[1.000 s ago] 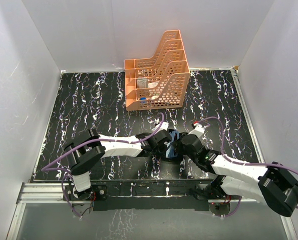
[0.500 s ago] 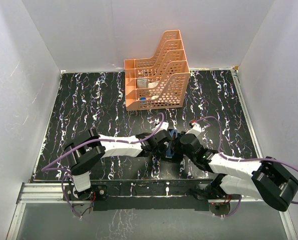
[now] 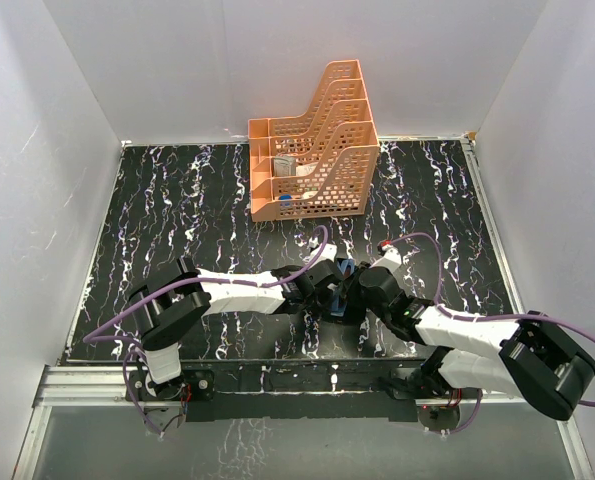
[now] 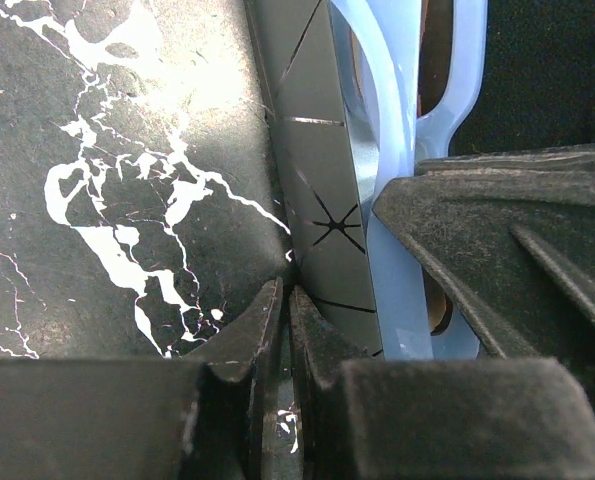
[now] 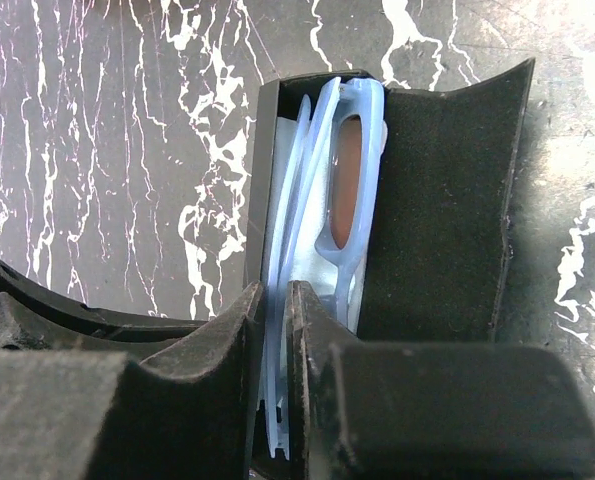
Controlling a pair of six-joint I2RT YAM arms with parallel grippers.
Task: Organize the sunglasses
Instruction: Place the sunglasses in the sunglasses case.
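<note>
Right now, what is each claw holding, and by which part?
Right claw pinches the sunglasses by their folded pale-blue arms, inside the open black case. Left claw is shut at the case's side wall; whether it grips it can't be told.

A peach-orange perforated desk organizer (image 3: 312, 150) with stepped compartments stands at the far middle of the black, white-veined tabletop (image 3: 177, 210). A small blue item (image 3: 285, 199) sits in its nearest compartment. White walls (image 3: 47, 150) enclose the left, far and right sides, and a black case (image 5: 437, 200) lies toward the near middle.
</note>
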